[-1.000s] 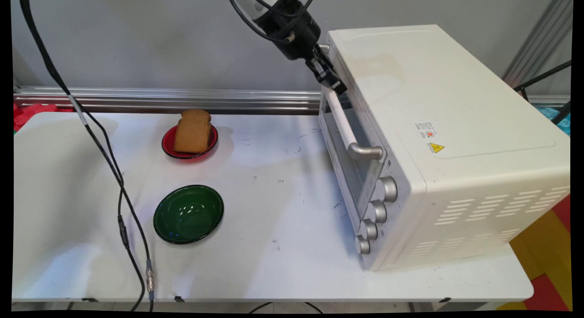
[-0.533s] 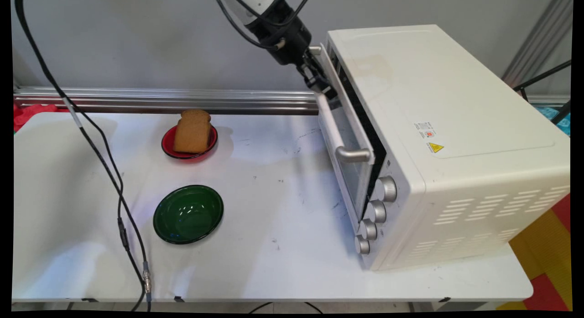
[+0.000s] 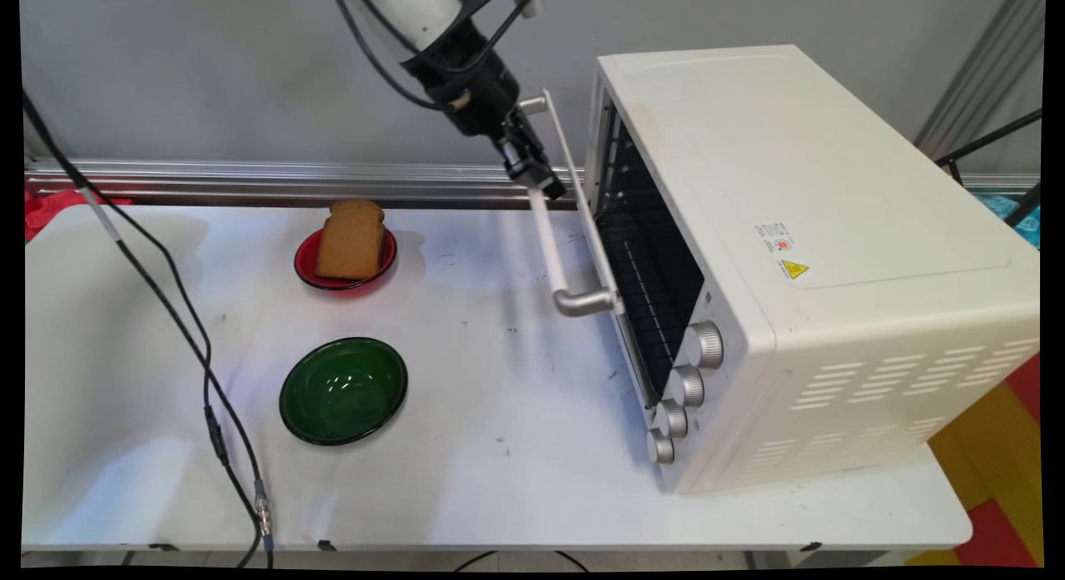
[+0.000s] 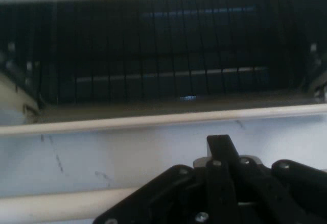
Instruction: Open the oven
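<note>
At table's right: toaster oven [image 3: 799, 255], door [image 3: 592, 255] half lowered. Gripper [image 3: 532, 174] was clamped shut on door handle [image 3: 549, 239]. Risk: handle could slip from its fingers, letting the door drop; oven might drag.

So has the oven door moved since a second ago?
Yes. The oven door has swung open, leftward away from the oven body toward the red bowl, with the gripper shut on its handle.
</note>
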{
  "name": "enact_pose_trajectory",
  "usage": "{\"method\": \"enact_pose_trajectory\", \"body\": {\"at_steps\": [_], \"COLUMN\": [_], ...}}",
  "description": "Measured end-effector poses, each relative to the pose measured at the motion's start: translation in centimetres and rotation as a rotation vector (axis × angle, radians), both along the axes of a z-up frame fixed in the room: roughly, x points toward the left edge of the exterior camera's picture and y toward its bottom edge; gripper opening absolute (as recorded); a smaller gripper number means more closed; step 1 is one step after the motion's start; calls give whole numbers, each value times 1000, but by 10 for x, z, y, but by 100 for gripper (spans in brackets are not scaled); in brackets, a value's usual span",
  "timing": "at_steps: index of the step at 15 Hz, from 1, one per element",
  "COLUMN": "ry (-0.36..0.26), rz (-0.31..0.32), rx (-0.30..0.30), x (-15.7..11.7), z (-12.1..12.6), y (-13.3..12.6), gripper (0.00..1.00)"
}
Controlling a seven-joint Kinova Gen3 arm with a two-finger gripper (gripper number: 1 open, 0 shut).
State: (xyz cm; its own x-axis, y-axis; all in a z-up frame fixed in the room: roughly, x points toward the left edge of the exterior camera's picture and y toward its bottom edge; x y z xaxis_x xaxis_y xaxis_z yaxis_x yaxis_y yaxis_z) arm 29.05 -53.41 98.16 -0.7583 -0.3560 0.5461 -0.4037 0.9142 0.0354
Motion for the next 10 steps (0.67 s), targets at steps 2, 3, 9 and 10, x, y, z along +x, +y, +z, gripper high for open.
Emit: {"method": "enact_pose_trajectory", "body": {"at_steps": [2,3,9,10], "ry": [-3,-3,-5,-3], "rz": [5,7,-4,-11], "rx": [4,4,0,-2], "x": [8,12,42,47], "z": [-6,-9,-35,-42], "y": [2,3,10,11], "gripper": [0,0,0,0]}}
